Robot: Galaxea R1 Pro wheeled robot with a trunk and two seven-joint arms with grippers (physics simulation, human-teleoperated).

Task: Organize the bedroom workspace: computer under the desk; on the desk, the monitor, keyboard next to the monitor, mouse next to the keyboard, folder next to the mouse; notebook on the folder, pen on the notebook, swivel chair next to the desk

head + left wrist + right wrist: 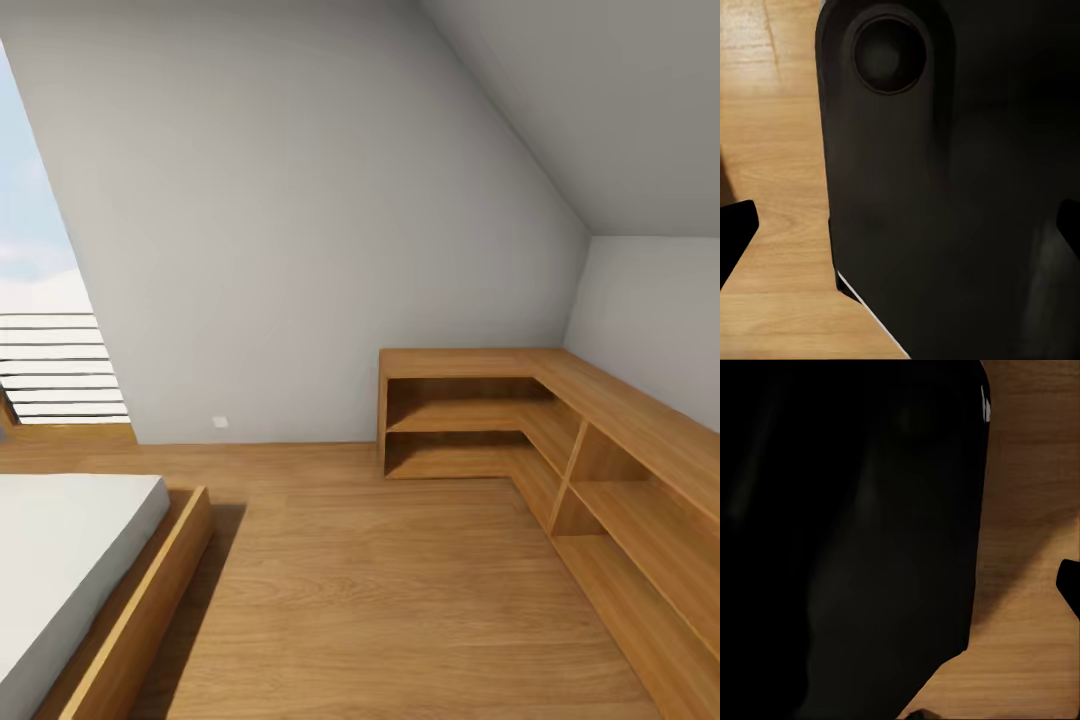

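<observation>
Two hands: left hand [900,225] fingers spread, nothing held; right hand state unclear. Corner shelf [560,420], bed [70,560].

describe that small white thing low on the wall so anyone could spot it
Start at the big grey wall facing the camera, between the window and the wooden corner shelves. Just above the floor, nearer the window, sits a small white plate, the one mark on that plain wall.

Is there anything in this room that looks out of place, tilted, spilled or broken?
Nothing stands out. The corner shelf unit stands straight along the walls, its shelves bare; the bed lies flat on the wooden floor, with no spill or damage visible.
</observation>
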